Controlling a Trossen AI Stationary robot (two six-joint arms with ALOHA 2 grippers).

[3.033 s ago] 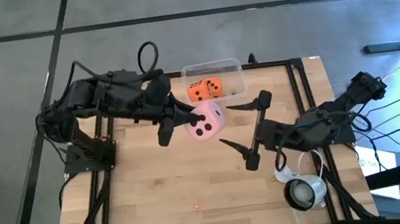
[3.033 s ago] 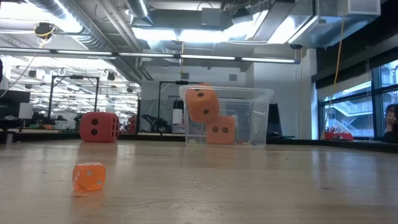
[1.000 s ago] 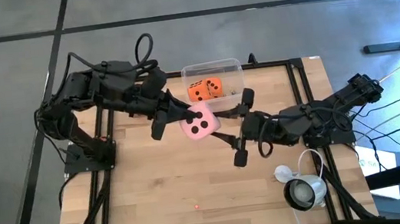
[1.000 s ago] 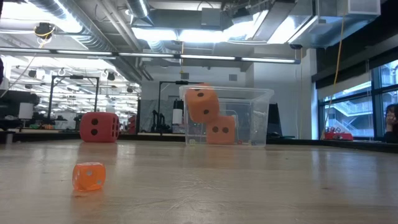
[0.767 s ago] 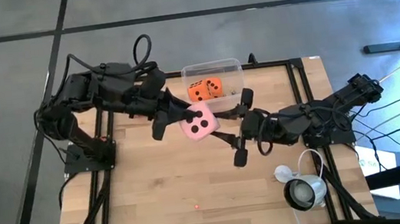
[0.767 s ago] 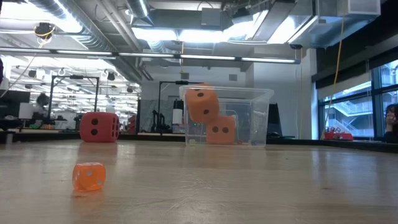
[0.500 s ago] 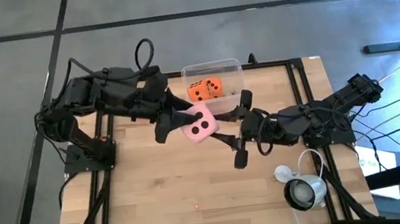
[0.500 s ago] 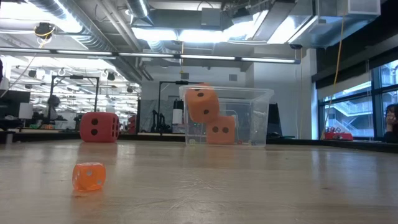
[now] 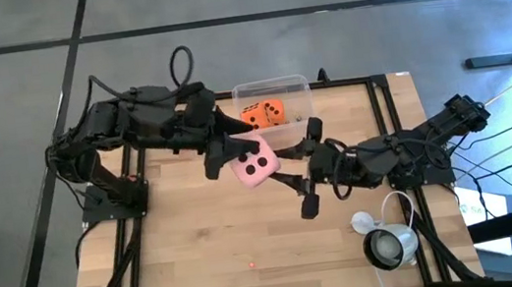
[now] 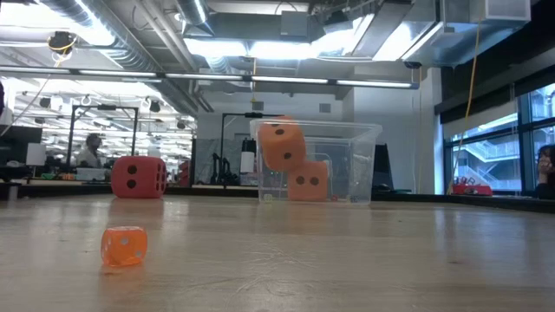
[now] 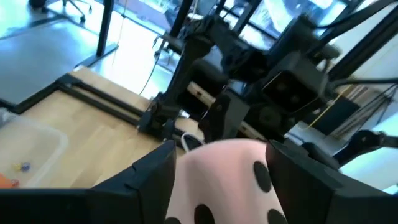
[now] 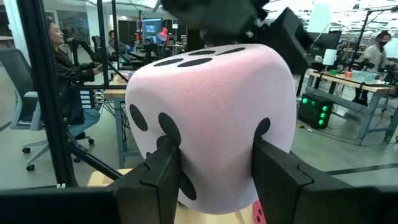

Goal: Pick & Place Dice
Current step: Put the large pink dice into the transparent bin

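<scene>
Judging by the way the right fingers [image 12: 163, 180] dent its flanks in the right wrist view, the pale pink die [image 9: 253, 165] is soft foam, light and springy, with a slightly rough skin that should not slip. It is best taken across two opposite flat faces near the middle, with a gentle squeeze, since a corner hold would let it twist.

In the right wrist view the pink cube fills the centre of the frame, and the right gripper [image 12: 211, 177] is closed on its lower half, one finger pressed in on each side. In the left wrist view the same die sits low and central between the left gripper [image 11: 221, 171] fingers, which stand parted with a gap showing on either flank, so that one looks to have let go.

From above, the die hangs just left of centre, over the wooden table [image 9: 210, 249], with the left gripper on its upper left and the right gripper on its lower right. Beyond it, at upper centre, the clear bin [image 9: 296, 87] already holds an orange die [image 9: 261, 114].
</scene>
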